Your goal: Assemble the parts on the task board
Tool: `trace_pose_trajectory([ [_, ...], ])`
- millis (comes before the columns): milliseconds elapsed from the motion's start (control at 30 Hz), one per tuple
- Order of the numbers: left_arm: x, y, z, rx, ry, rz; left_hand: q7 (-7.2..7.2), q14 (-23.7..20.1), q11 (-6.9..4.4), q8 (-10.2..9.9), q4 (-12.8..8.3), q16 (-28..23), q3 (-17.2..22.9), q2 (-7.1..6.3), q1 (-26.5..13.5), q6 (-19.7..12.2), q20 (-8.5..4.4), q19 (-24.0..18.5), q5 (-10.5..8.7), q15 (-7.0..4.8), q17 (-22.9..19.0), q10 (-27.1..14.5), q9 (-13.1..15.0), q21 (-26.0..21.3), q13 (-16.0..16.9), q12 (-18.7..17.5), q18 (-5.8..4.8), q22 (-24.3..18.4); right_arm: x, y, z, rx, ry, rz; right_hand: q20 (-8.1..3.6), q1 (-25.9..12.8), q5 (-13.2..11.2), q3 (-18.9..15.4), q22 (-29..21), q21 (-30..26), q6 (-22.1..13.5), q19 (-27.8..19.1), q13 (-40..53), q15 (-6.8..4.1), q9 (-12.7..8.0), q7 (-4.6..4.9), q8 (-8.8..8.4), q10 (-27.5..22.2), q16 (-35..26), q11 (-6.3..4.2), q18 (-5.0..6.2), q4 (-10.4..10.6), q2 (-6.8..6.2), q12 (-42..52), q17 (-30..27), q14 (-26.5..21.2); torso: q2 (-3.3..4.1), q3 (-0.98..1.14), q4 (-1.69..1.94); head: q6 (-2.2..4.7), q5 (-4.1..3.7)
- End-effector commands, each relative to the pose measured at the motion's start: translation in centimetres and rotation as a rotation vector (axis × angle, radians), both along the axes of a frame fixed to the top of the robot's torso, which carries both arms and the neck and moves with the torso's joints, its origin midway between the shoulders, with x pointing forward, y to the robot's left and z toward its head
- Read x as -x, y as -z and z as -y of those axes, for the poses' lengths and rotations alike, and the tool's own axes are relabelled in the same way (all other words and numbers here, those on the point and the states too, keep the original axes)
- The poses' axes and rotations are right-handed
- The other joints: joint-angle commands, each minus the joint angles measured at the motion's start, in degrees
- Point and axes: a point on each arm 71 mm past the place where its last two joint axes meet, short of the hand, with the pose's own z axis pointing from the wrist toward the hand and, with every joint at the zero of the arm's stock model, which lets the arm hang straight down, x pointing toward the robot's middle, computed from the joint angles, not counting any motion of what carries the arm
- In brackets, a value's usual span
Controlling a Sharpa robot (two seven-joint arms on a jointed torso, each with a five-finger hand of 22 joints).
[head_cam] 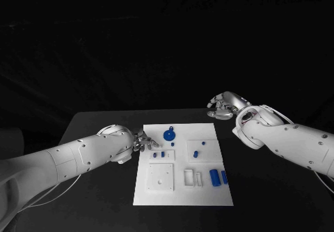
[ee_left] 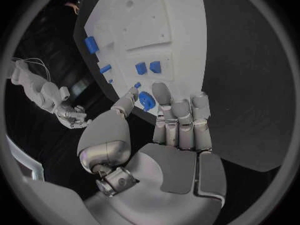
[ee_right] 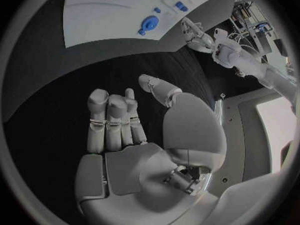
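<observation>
task board (head_cam: 182,193): white plate in the middle of the black table (head_cam: 97,125), long side running away from the robot, so the parts are strung out near-to-far.

round blue part (head_cam: 169,135): sits near the far end of the board, a bit left of its centre line. It's got a small tab sticking out towards the board's far edge, as far as I can tell.

left hand (head_cam: 144,143): right at the board's left edge, fingertips just beside that round part. In the left wrist view the fingers (ee_left: 181,117) are straight-ish and apart, thumb off to one side, nothing in them. Looks like it's hovering, can't tell if it touches the board.

right hand (head_cam: 226,105): off past the board's far right corner, over bare table, well apart from every part. Fingers loosely curled but spread, palm empty.

other parts: two small blue ones (head_cam: 158,155) near the left edge, a couple by the middle (head_cam: 195,154), and two upright-looking cylinders (head_cam: 218,177) on the right side closer to the robot.

my guess: left hand is way nearer, so a small blue part near the left edge is its pick, reaching slightly back towards the robot.
</observation>
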Motion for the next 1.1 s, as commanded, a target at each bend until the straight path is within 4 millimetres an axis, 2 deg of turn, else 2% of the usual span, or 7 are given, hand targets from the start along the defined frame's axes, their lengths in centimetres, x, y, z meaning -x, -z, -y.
trace_pose_trajectory([
  [33,0.3,0.1,0.3,0.014,0.030,-0.037,-0.04,-0.2,0.02,-0.2,-1.4,-0.3,0.0,1.62,2.0,-0.1,-6.79,-0.3,2.49,0.15,-0.1,0.0,-0.1,-0.4,-0.1,-0.3,-0.01,0.0,0.1,0.2,-0.1,0.003,-0.014,-0.004,-0.32,-0.4,0.3,-0.3,0.3,-0.3,0.1,0.2,-0.1,-0.08,0.0,0.41,-0.37,-0.4,-0.3,-0.09,3.56,0.0,0.17,0.1,0.1,0.4,0.02,0.01,0.02,-0.08,0.05],
  [100,0.4,0.2,0.2,0.027,0.029,-0.057,0.04,-0.1,0.12,-0.4,-3.6,-0.3,2.0,3.28,7.1,-0.4,-6.91,0.0,5.87,0.10,-0.2,0.0,-0.3,-0.3,-0.2,-0.3,0.06,0.0,0.1,0.2,-0.1,0.003,-0.014,-0.006,-0.32,-0.4,0.3,-0.3,0.3,-0.3,0.1,0.2,-0.1,-0.08,0.0,0.41,-0.38,-0.4,-0.3,-0.09,3.56,0.0,0.17,0.1,0.1,0.4,0.03,0.00,0.01,-0.12,0.01],
  [233,0.6,0.4,0.2,0.041,0.034,-0.081,0.31,-0.2,0.38,-0.4,-2.3,-0.6,4.7,3.73,10.1,-0.4,-6.50,0.0,4.06,0.47,-0.5,-0.2,-0.8,-0.5,-0.4,-0.6,-0.52,-0.2,0.1,0.3,0.0,0.004,-0.012,-0.006,-0.32,-0.4,0.3,-0.3,0.3,-0.3,0.1,0.2,-0.1,-0.08,0.0,0.41,-0.38,-0.4,-0.3,-0.09,3.56,0.0,0.18,0.1,0.1,0.4,0.04,-0.08,0.04,-0.16,-0.02],
  [333,0.7,0.4,0.4,0.042,0.041,-0.087,0.45,-0.3,0.49,-0.5,-0.8,-0.6,3.5,1.41,8.5,-0.5,-6.34,-0.2,-1.26,0.60,-0.6,-0.3,-1.1,-0.7,-0.5,-0.7,-0.79,-0.2,0.1,0.3,-0.1,0.003,-0.013,-0.006,-0.33,-0.4,0.3,-0.2,0.3,-0.3,0.1,0.2,-0.1,-0.08,0.0,0.41,-0.38,-0.4,-0.3,-0.09,3.56,0.0,0.19,0.1,0.1,0.4,0.03,-0.08,0.09,-0.13,-0.03],
  [600,0.5,0.8,0.9,0.031,0.043,-0.087,0.36,-0.5,0.42,-0.5,3.7,-0.4,2.9,-2.34,5.6,-0.6,-6.56,-0.2,-1.42,0.51,-0.6,-0.3,-1.3,-0.9,-0.6,-0.6,-0.60,-0.2,0.1,0.3,-0.2,0.003,-0.015,-0.007,-0.33,-0.4,0.3,-0.2,0.3,-0.3,0.1,0.3,-0.1,-0.08,0.0,0.41,-0.38,-0.4,-0.3,-0.09,3.56,0.0,0.20,0.1,0.1,0.4,0.08,-0.13,-0.01,-0.18,0.09],
  [833,0.4,1.2,1.0,0.009,0.049,-0.090,0.39,-0.6,0.44,-0.5,6.4,-0.3,2.7,-3.55,4.1,-0.8,-6.61,-0.3,-1.41,0.52,-0.6,-0.4,-1.3,-0.9,-0.5,-0.6,-0.56,-0.1,0.1,0.3,-0.2,0.003,-0.015,-0.007,-0.33,-0.4,0.4,-0.2,0.3,-0.4,0.1,0.3,-0.1,-0.08,0.0,0.41,-0.39,-0.4,-0.3,-0.09,3.56,0.0,0.21,0.2,0.1,0.4,0.12,-0.15,-0.06,-0.30,0.02],
  [1100,0.4,1.5,0.8,-0.036,0.058,-0.094,0.33,-0.8,0.38,-0.4,5.7,-0.1,0.2,-2.69,3.6,-1.0,-6.72,-0.7,-1.40,0.45,-0.5,-0.5,-1.3,-0.8,-0.4,-0.4,-0.38,0.1,0.1,0.3,-0.2,0.003,-0.016,-0.008,-0.33,-0.4,0.4,-0.2,0.3,-0.4,0.1,0.3,-0.1,-0.08,0.0,0.41,-0.39,-0.4,-0.3,-0.09,3.56,0.0,0.21,0.2,0.1,0.4,0.09,-0.10,-0.07,-0.53,-0.07],
])
